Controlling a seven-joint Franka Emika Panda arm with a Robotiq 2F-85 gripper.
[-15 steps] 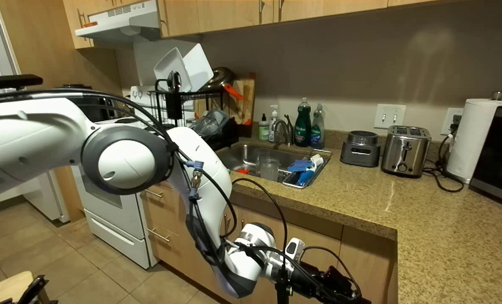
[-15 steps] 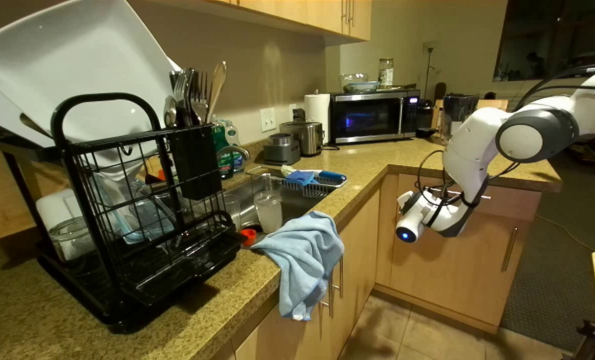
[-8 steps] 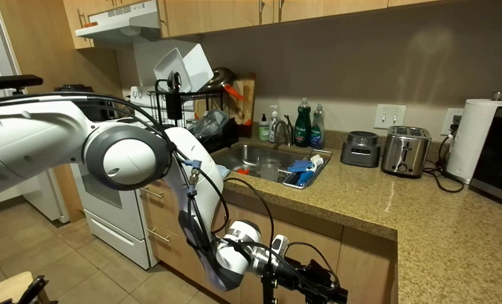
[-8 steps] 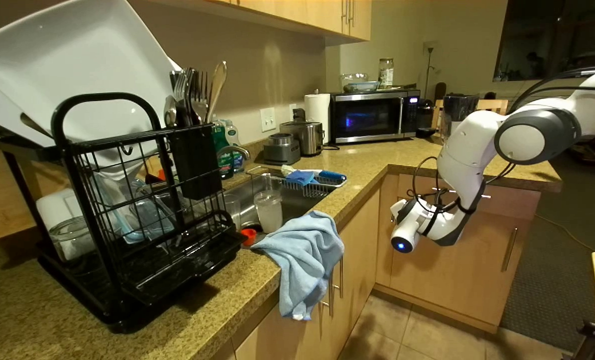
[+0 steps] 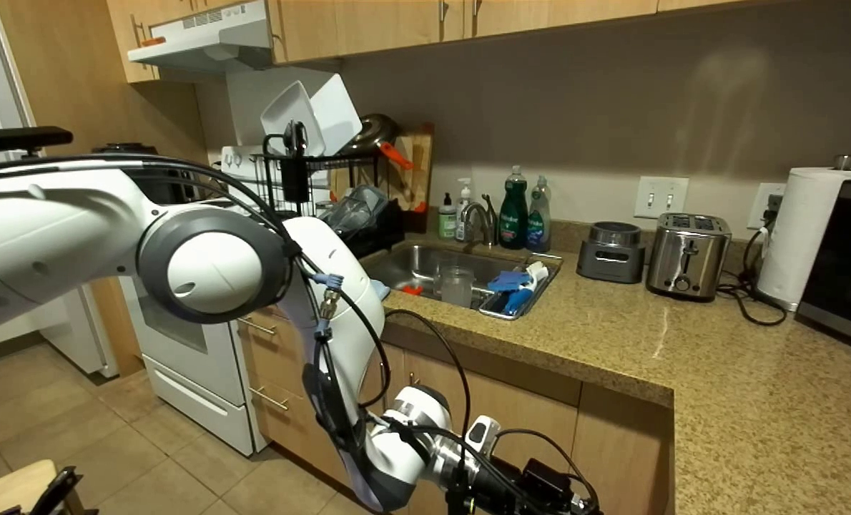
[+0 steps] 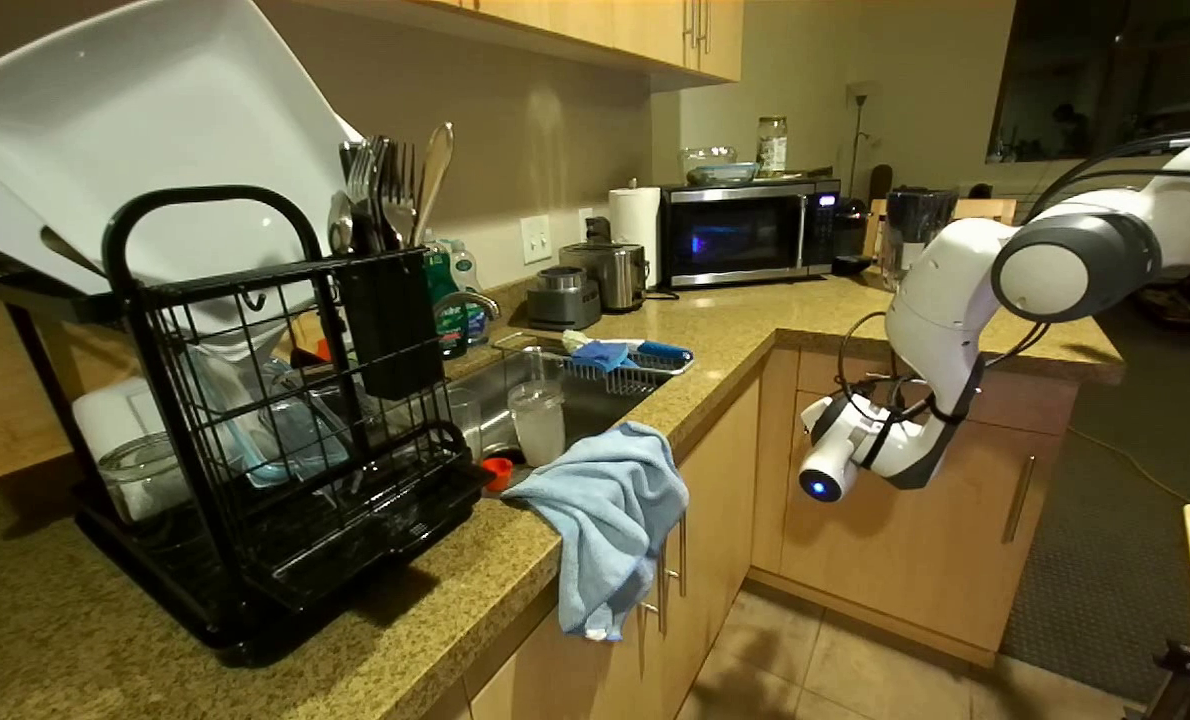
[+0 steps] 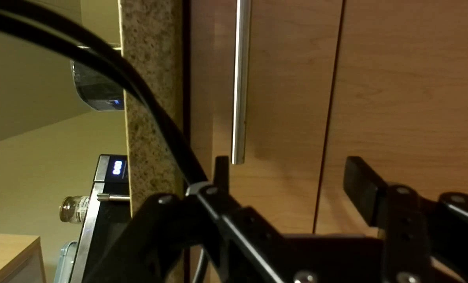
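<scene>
In the wrist view my gripper (image 7: 291, 177) is open, with only the wooden cabinet front visible through the gap. A metal bar handle (image 7: 240, 98) on a drawer front (image 7: 285, 78) ends close to the tip of the left-hand finger (image 7: 221, 173), just inside the gap's line. Whether finger and handle touch, I cannot tell. Right of a dark seam lies the cabinet door (image 7: 407, 98). The picture is turned sideways, so the countertop edge (image 7: 151, 129) runs down its left. In an exterior view the wrist (image 6: 845, 450) hides the gripper and part of the drawer handle (image 6: 971, 394).
Black cables (image 7: 155, 106) loop across the wrist view. A light blue towel (image 6: 615, 520) hangs over the counter edge near the sink (image 5: 418, 265). A black dish rack (image 6: 215, 270), toaster (image 5: 689, 257) and microwave (image 6: 740, 235) stand on the counter.
The arm swung a little to the left in both exterior views, then back to the right, and its wrist is slightly lower than a second ago. The jaws have opened.
</scene>
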